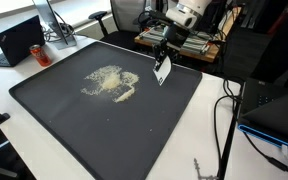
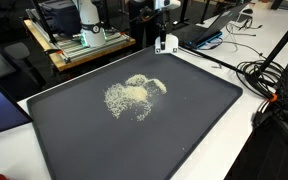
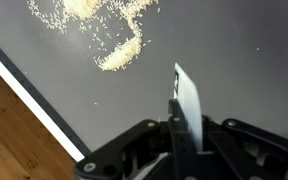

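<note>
The gripper is clamping a thin white card between its closed fingers, holding it upright near the black mat's edge. The scattered grains are lying mid-mat, apart from the card.

Open black laptop on white bench, at corner of big dark mat. Small orange can just beside laptop. Black cables tangled on bench along mat's other side. Wooden cart carrying equipment behind bench. Office chair beyond mat's far edge.
</note>
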`<state>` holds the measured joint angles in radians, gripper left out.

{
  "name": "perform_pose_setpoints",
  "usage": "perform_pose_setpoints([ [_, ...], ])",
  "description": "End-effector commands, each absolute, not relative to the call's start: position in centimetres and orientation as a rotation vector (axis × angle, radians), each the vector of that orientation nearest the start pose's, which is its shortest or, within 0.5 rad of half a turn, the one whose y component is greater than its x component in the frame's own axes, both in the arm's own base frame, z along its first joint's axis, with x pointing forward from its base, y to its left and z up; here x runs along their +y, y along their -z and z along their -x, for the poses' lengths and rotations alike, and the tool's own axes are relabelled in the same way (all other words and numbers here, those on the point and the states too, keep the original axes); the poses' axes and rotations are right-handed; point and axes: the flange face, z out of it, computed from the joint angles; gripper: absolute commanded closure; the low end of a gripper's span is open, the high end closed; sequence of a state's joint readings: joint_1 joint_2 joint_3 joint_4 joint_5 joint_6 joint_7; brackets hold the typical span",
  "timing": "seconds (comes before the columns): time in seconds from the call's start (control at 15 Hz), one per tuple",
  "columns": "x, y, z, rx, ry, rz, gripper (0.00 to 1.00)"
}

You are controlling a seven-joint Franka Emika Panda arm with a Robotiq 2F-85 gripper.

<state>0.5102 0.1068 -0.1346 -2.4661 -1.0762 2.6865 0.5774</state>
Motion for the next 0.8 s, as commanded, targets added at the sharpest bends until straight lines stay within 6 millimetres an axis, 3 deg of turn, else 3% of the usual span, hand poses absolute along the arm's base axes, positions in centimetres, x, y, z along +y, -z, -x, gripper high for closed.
perform_pose_setpoints([
  [0.0,19.9,-26.0,-43.5,-1.352,0.494,3.218,0.99],
  [0.33,20.0,-26.0,-43.4,-1.384,0.356,3.177,0.99],
  [0.73,18.3,-27.0,-43.7,-1.325,0.248,3.209,0.99],
])
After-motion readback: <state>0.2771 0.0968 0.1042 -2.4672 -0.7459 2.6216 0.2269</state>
